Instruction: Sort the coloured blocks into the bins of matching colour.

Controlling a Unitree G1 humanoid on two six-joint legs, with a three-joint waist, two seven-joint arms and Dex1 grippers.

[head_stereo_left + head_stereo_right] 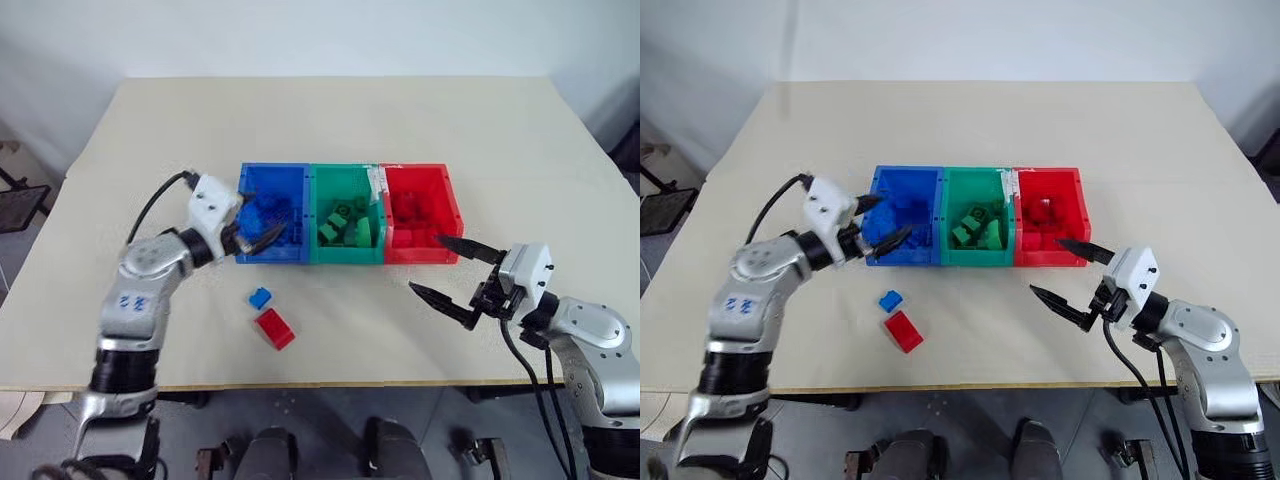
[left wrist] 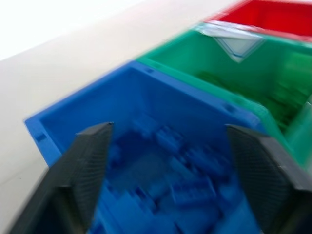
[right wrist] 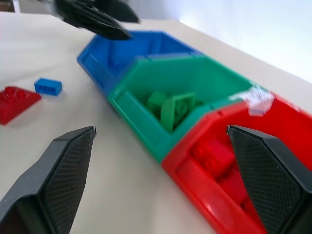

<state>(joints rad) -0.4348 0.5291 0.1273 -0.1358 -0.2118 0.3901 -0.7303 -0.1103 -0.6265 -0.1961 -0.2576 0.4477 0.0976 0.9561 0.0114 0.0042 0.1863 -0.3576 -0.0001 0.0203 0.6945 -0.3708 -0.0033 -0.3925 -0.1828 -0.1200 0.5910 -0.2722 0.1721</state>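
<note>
Left gripper [image 1: 252,226] jaws apart, empty, at blue bin [image 1: 272,176] rim; right gripper [image 1: 450,270] apart, empty. 2 strays left: blue block [image 1: 260,297], red block [image 1: 274,328] just beside. Risk: reaching one nudges other.

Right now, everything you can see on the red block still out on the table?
The red block is a small oblong toy brick of glossy red plastic with raised studs on top. It lies flat on the beige table, studs up, turned at an angle to the table edge, in front of the blue bin and on the near side of the row. A smaller blue block sits just beyond it, close but seemingly apart. Nothing grips it: the left tool is up at the blue bin, and the right tool hangs open off to the side.
</note>
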